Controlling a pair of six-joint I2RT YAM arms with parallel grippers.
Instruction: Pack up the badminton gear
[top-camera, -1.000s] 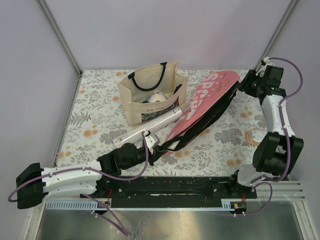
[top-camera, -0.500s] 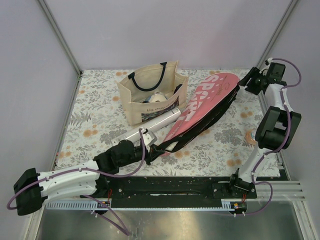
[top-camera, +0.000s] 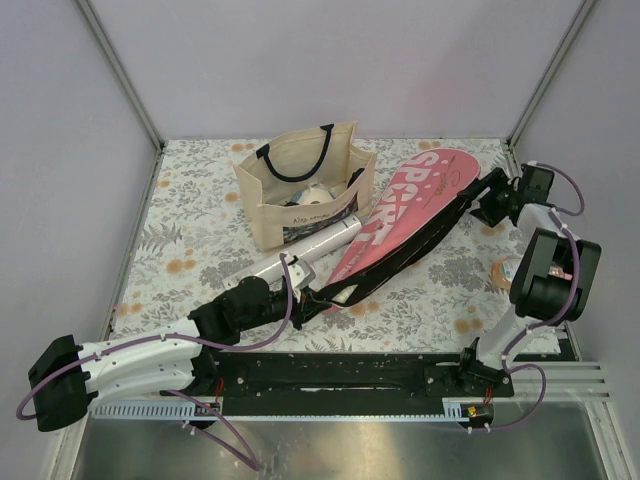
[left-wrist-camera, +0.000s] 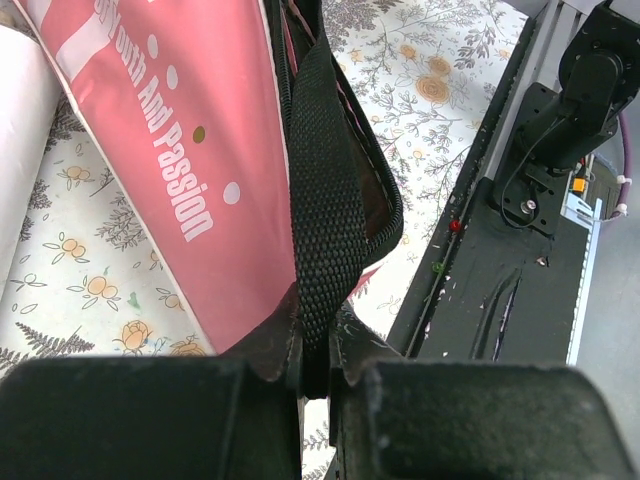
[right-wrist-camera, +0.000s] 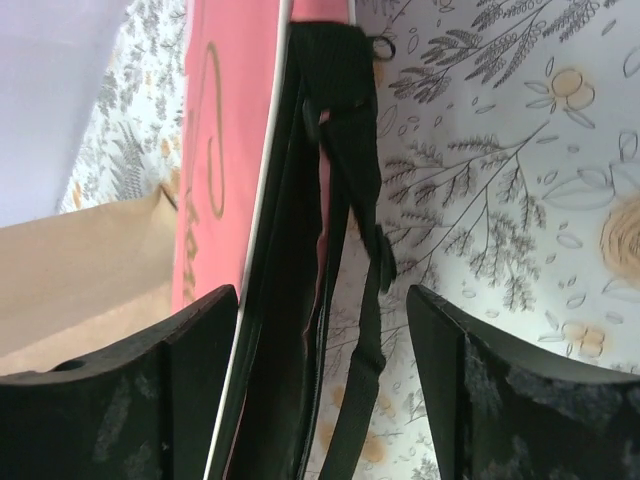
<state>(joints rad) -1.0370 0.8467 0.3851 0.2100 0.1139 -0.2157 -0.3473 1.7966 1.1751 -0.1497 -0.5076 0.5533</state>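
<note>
The left hand is clamped tight on the black strap of the pink SPORT cover, pinching it at the cover's narrow end. From there the strap runs straight away from the hand along the cover's black edge. The right hand sits at the cover's broad end with its fingers well apart. The black edge and a length of strap lie between them; whether they touch it I cannot tell. Just behind the left hand lies the long white tube, and beyond that stands the beige tote bag, all on the flowered worktop.
</note>
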